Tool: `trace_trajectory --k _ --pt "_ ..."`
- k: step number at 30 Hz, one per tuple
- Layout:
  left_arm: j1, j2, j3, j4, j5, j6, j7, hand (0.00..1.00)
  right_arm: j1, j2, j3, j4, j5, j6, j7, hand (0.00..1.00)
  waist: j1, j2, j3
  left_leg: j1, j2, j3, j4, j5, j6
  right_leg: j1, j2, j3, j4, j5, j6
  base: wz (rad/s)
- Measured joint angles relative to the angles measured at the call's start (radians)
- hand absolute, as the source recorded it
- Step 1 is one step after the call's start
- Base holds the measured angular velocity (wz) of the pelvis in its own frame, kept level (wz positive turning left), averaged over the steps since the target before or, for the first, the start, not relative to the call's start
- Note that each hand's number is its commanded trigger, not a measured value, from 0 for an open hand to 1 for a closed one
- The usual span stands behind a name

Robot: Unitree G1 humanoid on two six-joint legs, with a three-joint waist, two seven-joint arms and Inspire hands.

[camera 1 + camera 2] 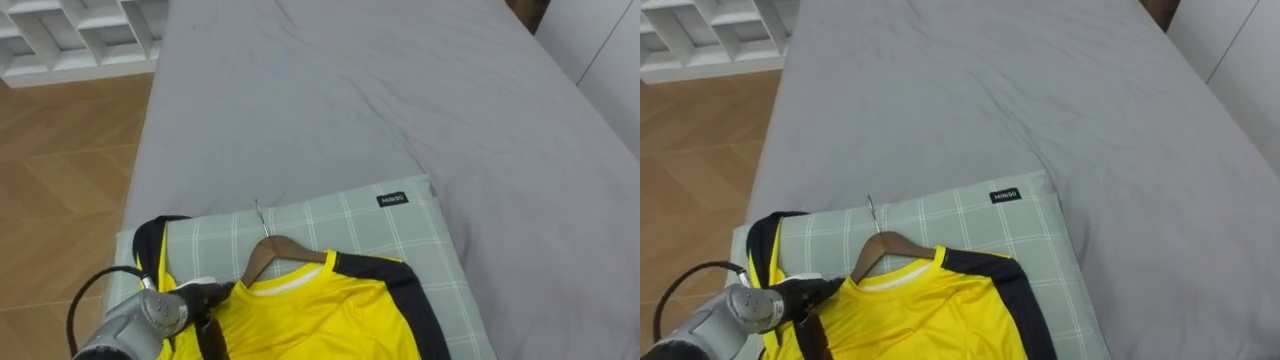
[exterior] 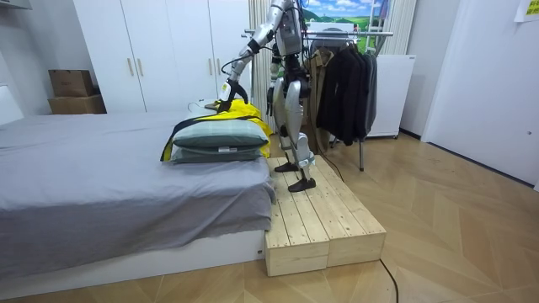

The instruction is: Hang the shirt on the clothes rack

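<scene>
A yellow shirt (image 1: pixel 320 315) with dark sleeves lies on a green checked pillow (image 1: pixel 385 225) at the near end of the grey bed (image 1: pixel 350 90). A wooden hanger (image 1: pixel 285 250) sits in its collar, its metal hook (image 1: pixel 261 215) pointing up the bed. My left hand (image 1: pixel 200 297) comes in from the lower left, its dark fingers open over the shirt's left shoulder by the hanger's end. In the room view I stand on a wooden platform (image 2: pixel 320 219) beside the bed, one arm reaching to the shirt (image 2: pixel 244 109).
A clothes rack (image 2: pixel 345 80) with dark garments stands right behind me. White wardrobes (image 2: pixel 160 50) line the wall. A white shelf unit (image 1: pixel 70 35) and wooden floor (image 1: pixel 60 190) lie left of the bed. Two pillows (image 2: pixel 219 139) are stacked under the shirt.
</scene>
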Motion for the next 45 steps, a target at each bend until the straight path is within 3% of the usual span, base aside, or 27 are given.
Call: trace_trajectory --k 5,8,12,17,21,23,24,26,27,32,40,41,42,43,44,45 --pt "0.033 -0.044 0.009 0.019 0.007 -0.032 0.152 0.0 0.002 0.007 0.024 0.001 0.02 -0.012 -0.038 0.0 0.019 -0.02 -0.0055 -0.013 0.001 0.009 0.009 0.001 0.001 -0.026 -0.003 0.003 0.024 0.0 0.0 -0.03" --pt "0.036 -0.08 0.1 0.078 0.007 -0.061 0.237 0.0 0.002 0.034 0.037 0.002 0.016 -0.037 -0.068 0.0 0.025 -0.036 -0.0046 -0.014 0.002 0.015 0.009 0.007 0.0 -0.03 -0.003 0.005 0.027 0.0 0.0 -0.04" --pt "0.036 -0.093 0.15 0.095 -0.005 -0.088 0.38 0.0 -0.006 0.06 0.06 -0.006 0.019 -0.059 -0.075 0.0 0.023 -0.046 -0.0038 -0.049 0.004 0.023 0.027 0.013 0.0 -0.06 -0.003 0.008 0.031 0.005 -0.008 -0.05" --pt "0.03 -0.094 0.156 0.131 -0.042 -0.111 0.519 0.0 -0.023 0.073 0.08 -0.012 0.019 -0.067 -0.098 0.0 0.015 -0.046 -0.0022 -0.097 0.008 0.025 0.064 0.013 0.0 -0.09 0.0 0.018 0.031 0.007 -0.011 -0.02" --pt "0.025 -0.094 0.154 0.137 -0.125 -0.111 0.598 0.0 -0.059 0.079 0.121 -0.012 0.031 -0.066 -0.128 0.0 0.016 -0.047 0.0096 -0.135 0.014 0.036 0.087 0.016 0.002 -0.13 0.002 0.033 0.052 0.008 -0.013 -0.08" --pt "0.024 -0.093 0.153 0.138 -0.133 -0.11 0.618 0.0 -0.067 0.086 0.126 -0.011 0.031 -0.066 -0.144 0.0 0.012 -0.047 0.0113 -0.156 0.018 0.035 0.095 0.016 0.002 -0.145 0.005 0.033 0.056 0.008 -0.013 0.0" --pt "0.019 -0.092 0.153 0.14 -0.153 -0.11 0.634 0.0 -0.074 0.091 0.126 -0.013 0.031 -0.066 -0.153 0.0 0.009 -0.05 0.0175 -0.167 0.018 0.035 0.098 0.019 0.001 -0.159 0.005 0.035 0.07 0.008 -0.014 0.0" --pt "0.002 -0.091 0.153 0.148 -0.166 -0.11 0.653 0.0 -0.084 0.098 0.126 -0.013 0.031 -0.066 -0.165 0.0 0.006 -0.05 0.0216 -0.192 0.018 0.032 0.108 0.023 0.001 -0.183 0.004 0.037 0.077 0.006 -0.017 0.03" --pt "-0.015 -0.089 0.153 0.159 -0.166 -0.11 0.665 0.0 -0.09 0.103 0.126 -0.017 0.03 -0.066 -0.174 0.0 -0.002 -0.05 0.0328 -0.205 0.018 0.027 0.118 0.024 0.001 -0.192 0.004 0.033 0.086 0.005 -0.019 0.06" --pt "-0.047 -0.076 0.154 0.166 -0.169 -0.11 0.687 0.0 -0.088 0.108 0.128 -0.029 0.031 -0.065 -0.186 0.0 -0.007 -0.05 0.0354 -0.244 0.018 0.027 0.143 0.028 0.002 -0.235 0.003 0.037 0.105 0.006 -0.022 0.0" --pt "-0.047 -0.072 0.154 0.172 -0.185 -0.11 0.69 0.0 -0.1 0.109 0.146 -0.039 0.031 -0.066 -0.184 0.0 -0.007 -0.051 0.0364 -0.243 0.017 0.036 0.146 0.028 0.002 -0.247 -0.001 0.049 0.126 0.0 -0.024 -0.02" --pt "-0.047 -0.072 0.153 0.172 -0.186 -0.11 0.69 0.07 -0.101 0.109 0.147 -0.039 0.031 -0.066 -0.185 0.0 -0.007 -0.051 0.0365 -0.243 0.017 0.037 0.147 0.028 0.002 -0.248 -0.001 0.049 0.128 -0.002 -0.024 0.0" --pt "-0.047 -0.072 0.153 0.172 -0.189 -0.11 0.69 0.23 -0.102 0.109 0.147 -0.039 0.031 -0.066 -0.185 0.0 -0.007 -0.051 0.0365 -0.243 0.017 0.037 0.147 0.028 0.002 -0.248 -0.001 0.049 0.129 -0.003 -0.024 0.0" --pt "-0.047 -0.072 0.152 0.172 -0.189 -0.11 0.69 0.47 -0.102 0.109 0.147 -0.04 0.031 -0.066 -0.185 0.0 -0.007 -0.051 0.0365 -0.243 0.017 0.037 0.147 0.028 0.002 -0.248 -0.001 0.049 0.129 -0.003 -0.024 0.0" --pt "-0.047 -0.072 0.153 0.172 -0.189 -0.11 0.69 0.83 -0.102 0.109 0.147 -0.04 0.031 -0.066 -0.185 0.0 -0.008 -0.051 0.0365 -0.243 0.017 0.038 0.148 0.028 0.002 -0.248 -0.002 0.048 0.129 -0.003 -0.024 0.0" --pt "-0.047 -0.072 0.153 0.172 -0.189 -0.11 0.69 1.0 -0.102 0.109 0.147 -0.041 0.031 -0.066 -0.186 0.0 -0.008 -0.051 0.0365 -0.243 0.017 0.038 0.148 0.028 0.002 -0.248 -0.002 0.049 0.13 -0.003 -0.024 0.0"
